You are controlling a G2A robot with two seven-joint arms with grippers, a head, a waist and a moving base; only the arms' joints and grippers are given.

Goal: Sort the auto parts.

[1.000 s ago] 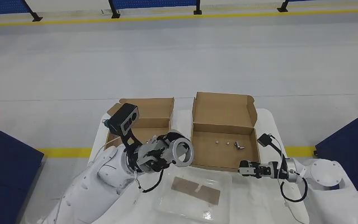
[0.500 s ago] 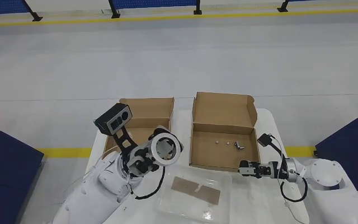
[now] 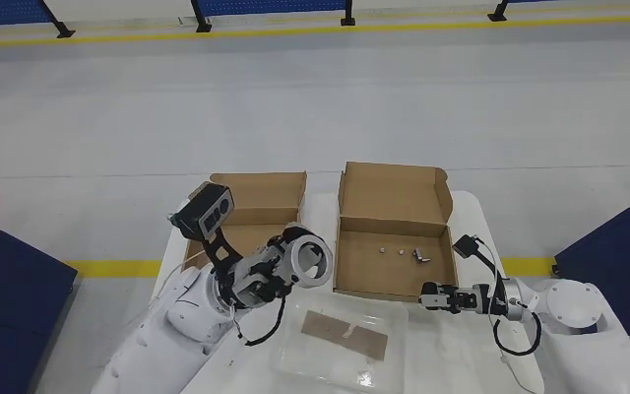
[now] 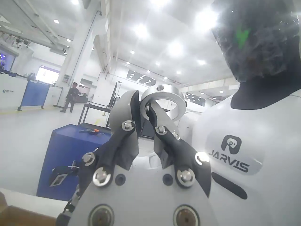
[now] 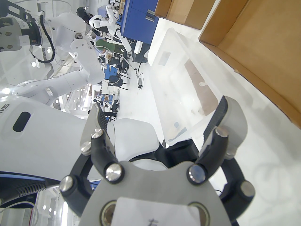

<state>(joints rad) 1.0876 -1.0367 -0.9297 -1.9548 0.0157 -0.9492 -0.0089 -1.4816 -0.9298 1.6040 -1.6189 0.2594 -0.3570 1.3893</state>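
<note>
While our left gripper [image 4: 144, 109] points up above the counter [image 3: 448, 345], we hold a metal ring [image 4: 175, 99] clamped by its wall, one of the fingers inside the hole. Our right gripper [image 5: 160, 106] hangs low with fingers spread, between the clear tray [image 5: 178, 76] and the right cardboard box [image 5: 258, 48].

A shiny silver metal ring [image 4: 177, 102] with a small threaded hole in its wall is pinched at its rim by the left gripper [image 4: 144, 109], one finger inside and one outside, in the air at the left. Three small metal parts [image 3: 401, 250] lie in a row inside the open brown cardboard box [image 3: 394, 202] on the right.
</note>
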